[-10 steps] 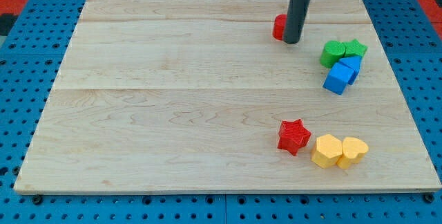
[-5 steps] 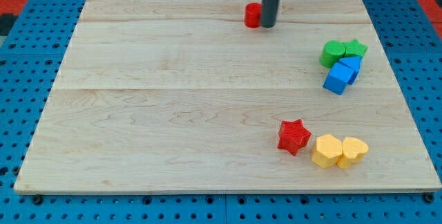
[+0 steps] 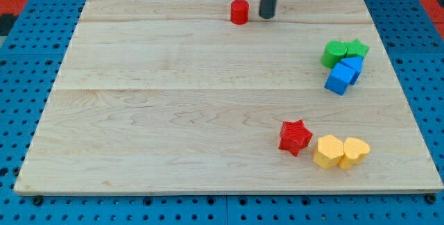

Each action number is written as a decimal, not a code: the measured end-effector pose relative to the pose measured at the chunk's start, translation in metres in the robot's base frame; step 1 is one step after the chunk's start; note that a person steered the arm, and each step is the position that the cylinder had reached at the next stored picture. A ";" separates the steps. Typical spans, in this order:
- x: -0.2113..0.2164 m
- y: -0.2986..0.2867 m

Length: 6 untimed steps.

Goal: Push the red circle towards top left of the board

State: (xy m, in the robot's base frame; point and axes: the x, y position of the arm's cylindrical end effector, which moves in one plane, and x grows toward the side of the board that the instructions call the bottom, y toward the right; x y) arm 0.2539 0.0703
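The red circle [image 3: 239,11], a small red cylinder, stands near the top edge of the wooden board [image 3: 173,100], slightly right of the middle. My tip [image 3: 268,17] is just to the circle's right, with a small gap between them; it does not touch the circle. The dark rod rises out of the view's top.
Two green blocks [image 3: 344,51] and two blue blocks [image 3: 344,74] cluster at the right side. A red star [image 3: 295,137] and two yellow blocks [image 3: 340,151] lie at the bottom right. Blue pegboard surrounds the board.
The red circle has slid left and up along the top of the board, pushed by my tip. My tip moved left with it and is still moving; the circle now stands apart from it.
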 end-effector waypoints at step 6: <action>0.002 -0.198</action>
